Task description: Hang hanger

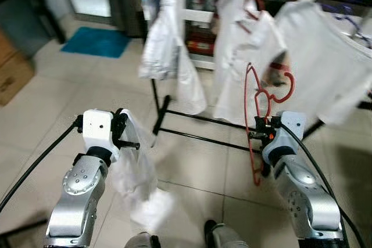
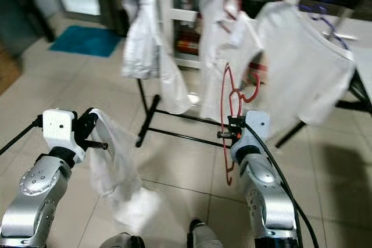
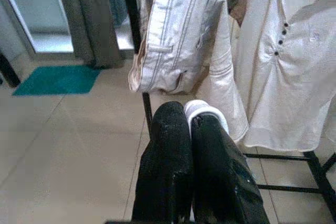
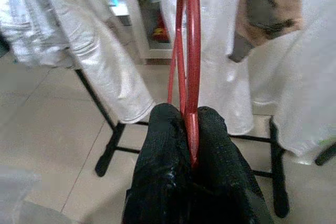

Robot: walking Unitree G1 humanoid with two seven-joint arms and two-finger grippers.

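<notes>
Ahead on the pale tiled floor (image 1: 52, 85) stands the black metal clothes rack (image 1: 200, 121), white shirts (image 1: 325, 56) draped along it. Right gripper (image 4: 191, 129) is up before it, fingers pinched tight on the thin red wire hanger (image 1: 258, 108). Left gripper (image 3: 191, 124) is clamped on a white crumpled garment (image 1: 136, 172) dangling floorward.
</notes>
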